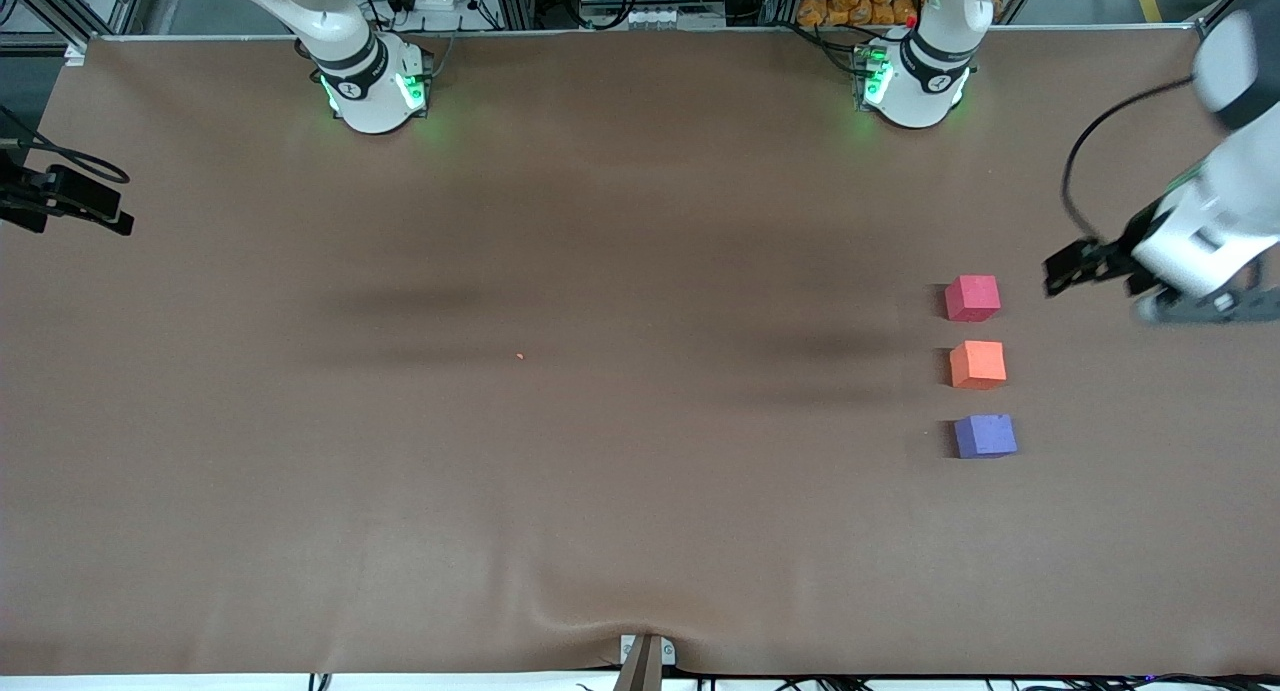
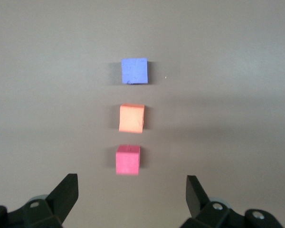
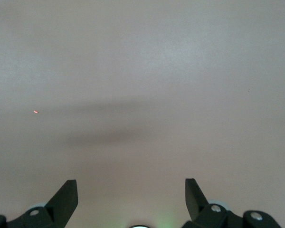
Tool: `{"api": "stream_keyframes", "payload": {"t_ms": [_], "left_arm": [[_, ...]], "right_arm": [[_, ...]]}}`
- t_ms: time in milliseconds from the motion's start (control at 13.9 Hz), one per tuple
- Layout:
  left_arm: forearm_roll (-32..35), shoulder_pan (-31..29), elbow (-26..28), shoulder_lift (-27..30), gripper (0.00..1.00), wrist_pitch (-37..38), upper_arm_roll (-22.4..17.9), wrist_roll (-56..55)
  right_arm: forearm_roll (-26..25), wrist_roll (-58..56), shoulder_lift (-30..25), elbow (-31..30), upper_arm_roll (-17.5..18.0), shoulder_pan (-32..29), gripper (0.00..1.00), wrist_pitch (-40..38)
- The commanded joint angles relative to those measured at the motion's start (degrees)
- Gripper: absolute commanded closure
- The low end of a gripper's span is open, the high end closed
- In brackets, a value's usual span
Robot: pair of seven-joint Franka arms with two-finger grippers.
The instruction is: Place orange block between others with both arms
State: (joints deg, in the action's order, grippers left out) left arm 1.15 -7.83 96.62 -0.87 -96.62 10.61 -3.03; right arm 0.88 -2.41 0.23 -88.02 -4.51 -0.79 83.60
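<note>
Both sets of fingers are spread wide and hold nothing. Your left gripper (image 2: 132, 190) hangs above the brown table cover (image 1: 600, 471) at the left arm's end; your right gripper (image 3: 131, 192) waits over bare cover. You'll see the small matte orange foam cube (image 1: 978, 363) resting between the red-pink cube (image 1: 972, 298) and the purple-blue cube (image 1: 985, 436), apart from both.

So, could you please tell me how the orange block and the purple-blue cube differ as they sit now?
The orange block is orange; the purple-blue cube is purple-blue. The orange block sits in the middle of the row, with the red-pink cube as its other neighbour; the purple-blue cube ends the row, nearest the front camera. Both are matte, similar in size, resting on the table, ungripped.
</note>
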Motion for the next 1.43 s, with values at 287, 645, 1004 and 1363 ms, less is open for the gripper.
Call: {"api": "stream_keyframes", "payload": {"t_ms": [287,645,1004,1363], "left_arm": [[-1.59,-1.57,-8.02,1.65,0.0,7.93,0.64,3.73],[-2.99,1.31,-6.62,6.32,0.0,11.53,-2.51,4.0],[-2.47,7.56,-8.72,5.36,0.0,11.63,-8.67,4.09],[-2.03,7.57,-8.9,5.27,0.0,12.5,-8.94,3.91]], "right_arm": [[0.17,0.04,-1.2,-0.66,0.12,0.0,0.0,-0.45],[0.17,0.04,-1.2,-0.58,0.03,-0.09,0.0,-0.36],[0.17,0.04,-1.11,-0.66,0.12,-0.09,0.0,-0.36],[0.17,0.04,-1.03,-0.66,0.12,0.0,0.0,-0.45]]}}
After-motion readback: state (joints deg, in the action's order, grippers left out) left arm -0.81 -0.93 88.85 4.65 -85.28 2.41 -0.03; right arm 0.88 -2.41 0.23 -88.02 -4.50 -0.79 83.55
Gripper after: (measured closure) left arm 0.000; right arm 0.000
